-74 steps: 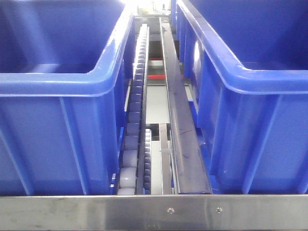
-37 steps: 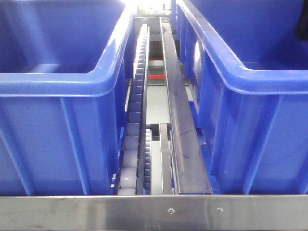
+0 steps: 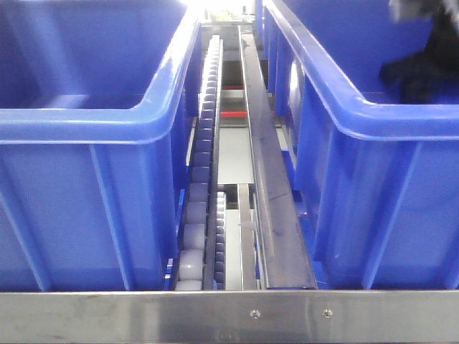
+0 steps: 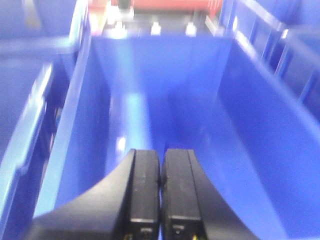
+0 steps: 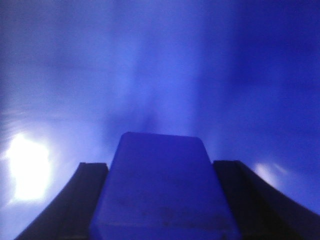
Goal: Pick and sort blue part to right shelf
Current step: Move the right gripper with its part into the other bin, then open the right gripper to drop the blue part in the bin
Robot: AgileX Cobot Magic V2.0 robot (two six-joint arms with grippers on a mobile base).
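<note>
The right hand (image 5: 160, 200) grips the blue part (image 5: 162, 185) between its dark fingers, apparently over the blue bin (image 3: 373, 122) at frame right, so the next move calls for release; the left hand (image 4: 161, 192) is pressed together, empty.

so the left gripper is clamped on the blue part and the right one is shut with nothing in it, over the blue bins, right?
Not quite: the sides are swapped. The right wrist view shows the right gripper clamped on the blue part, and the left wrist view shows the left gripper shut on nothing over a blue bin.
</note>
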